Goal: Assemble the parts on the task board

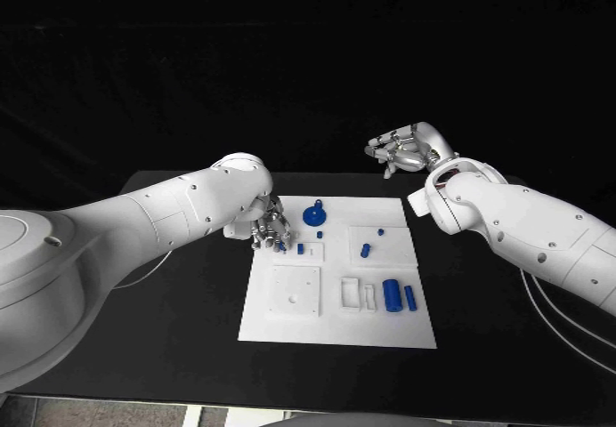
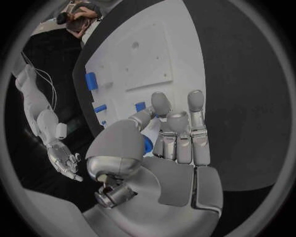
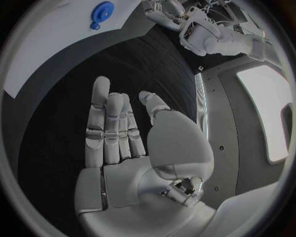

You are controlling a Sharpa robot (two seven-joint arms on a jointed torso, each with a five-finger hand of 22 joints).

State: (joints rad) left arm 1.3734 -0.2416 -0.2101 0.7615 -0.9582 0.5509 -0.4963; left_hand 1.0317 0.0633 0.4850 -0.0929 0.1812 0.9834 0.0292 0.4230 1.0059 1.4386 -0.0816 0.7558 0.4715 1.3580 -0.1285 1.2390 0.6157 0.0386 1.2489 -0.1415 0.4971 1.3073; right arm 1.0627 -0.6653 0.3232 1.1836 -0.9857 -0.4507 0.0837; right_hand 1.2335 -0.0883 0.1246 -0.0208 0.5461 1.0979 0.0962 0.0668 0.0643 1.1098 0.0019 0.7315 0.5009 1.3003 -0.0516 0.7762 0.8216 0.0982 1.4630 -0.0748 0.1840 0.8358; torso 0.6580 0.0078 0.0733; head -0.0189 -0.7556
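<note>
The white task board (image 1: 293, 316) lies in the middle of the black table. On it are a round blue part (image 1: 314, 214), small blue pegs (image 1: 365, 251) and two blue cylinders (image 1: 392, 292) near its right side. My left hand (image 1: 267, 229) hovers over the board's far left part; its thumb and fingers (image 2: 166, 129) close round a small blue part (image 2: 147, 144), with a blue peg (image 2: 140, 106) on the board (image 2: 148, 54) just past the fingertips. My right hand (image 1: 404, 149) is raised beyond the board's far right corner, fingers (image 3: 108, 123) bent and partly closed, holding nothing.
A raised white square block (image 1: 294, 289) and a small white frame (image 1: 351, 294) sit on the board's near half. The round blue part (image 3: 101, 10) and board edge show far beyond my right hand. Black table surrounds the board on all sides.
</note>
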